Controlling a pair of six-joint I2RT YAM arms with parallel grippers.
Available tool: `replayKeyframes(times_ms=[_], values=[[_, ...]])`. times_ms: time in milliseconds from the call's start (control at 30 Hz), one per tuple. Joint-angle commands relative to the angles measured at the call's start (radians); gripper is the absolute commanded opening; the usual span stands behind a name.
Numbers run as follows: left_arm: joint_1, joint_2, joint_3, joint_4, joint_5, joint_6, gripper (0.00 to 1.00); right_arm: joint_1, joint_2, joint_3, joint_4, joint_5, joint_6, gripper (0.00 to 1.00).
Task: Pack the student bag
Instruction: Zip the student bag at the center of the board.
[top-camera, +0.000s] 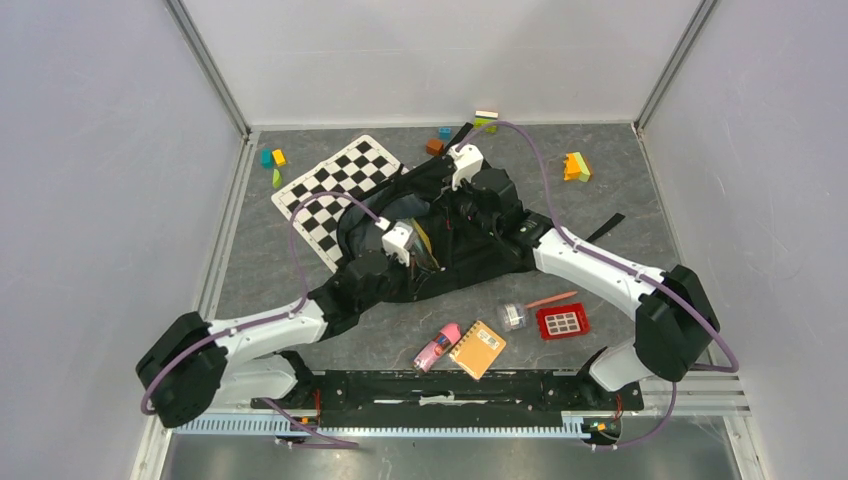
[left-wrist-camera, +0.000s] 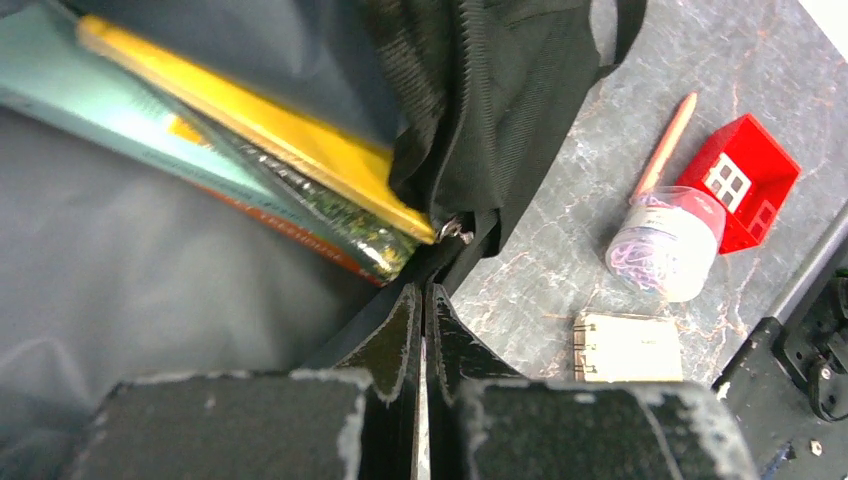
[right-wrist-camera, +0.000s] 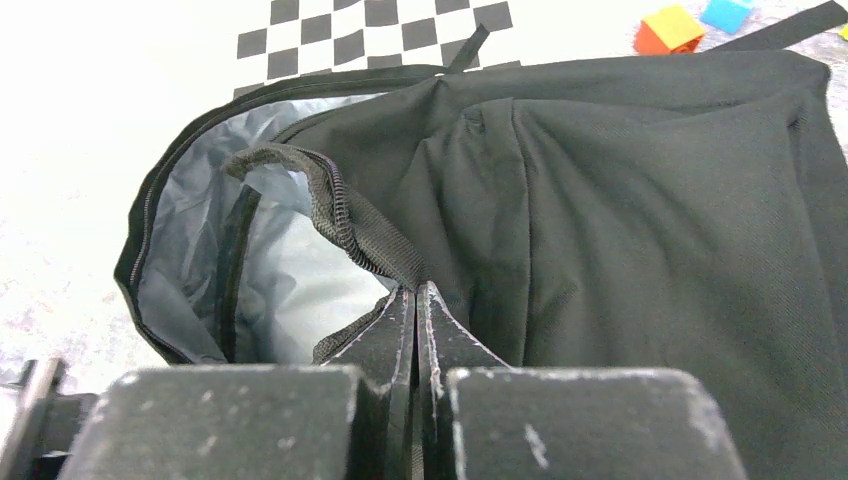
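Placement: the student bag (top-camera: 470, 262) was recorded lying open in the middle of the worktop (top-camera: 640, 190), partly over a checkerboard sheet (top-camera: 335, 185). The left tool (left-wrist-camera: 422, 290) was seen closed on the bag's opening rim, beside books (left-wrist-camera: 300, 160) stowed inside. The right tool (right-wrist-camera: 415, 287) was seen closed, pinching the zip-edged rim.

Books (left-wrist-camera: 300, 160) inside student bag (top-camera: 462, 270); notebook (top-camera: 478, 348), jar (top-camera: 513, 316), pencil (top-camera: 552, 299) on table (top-camera: 260, 270) before bag.

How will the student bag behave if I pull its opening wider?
Likely floppy: the student bag creases and its zipper rim sags in a loop. Probably heavier toward the books inside, so that side may drag.
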Motion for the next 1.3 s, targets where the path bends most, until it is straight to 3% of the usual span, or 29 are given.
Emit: replayKeyframes(times_ms=[0,400,433,567,633,733,933,1133,1267], values=[[0.000,-0.119,-0.036,-0.097,-0.126,-0.037,0.02,0.002,-0.034,-0.013,-0.029,0.080,-0.019,0.00],[0.007,-0.412,-0.110,-0.334,-0.265,-0.068,0.02,0.002,-0.064,-0.025,-0.053,0.101,-0.042,0.00],[0.007,-0.415,-0.109,-0.344,-0.261,-0.068,0.02,0.002,-0.069,-0.025,-0.059,0.094,-0.040,0.05],[0.009,-0.406,-0.107,-0.338,-0.230,-0.076,0.02,0.002,-0.112,-0.038,-0.070,0.072,-0.021,0.56],[0.010,-0.395,-0.104,-0.330,-0.223,-0.078,0.02,0.003,-0.144,-0.051,-0.071,0.068,-0.011,0.75],[0.011,-0.387,-0.097,-0.328,-0.215,-0.079,0.02,0.002,-0.209,-0.094,-0.101,0.092,0.014,0.88],[0.012,-0.386,-0.110,-0.306,-0.208,-0.083,0.02,0.002,-0.359,-0.307,-0.081,0.198,0.209,0.91],[0.012,-0.389,-0.131,-0.286,-0.198,-0.109,0.02,0.002,-0.529,-0.573,0.074,0.274,0.405,0.93],[0.012,-0.396,-0.141,-0.275,-0.197,-0.115,0.02,0.002,-0.566,-0.683,0.170,0.245,0.544,0.93]])
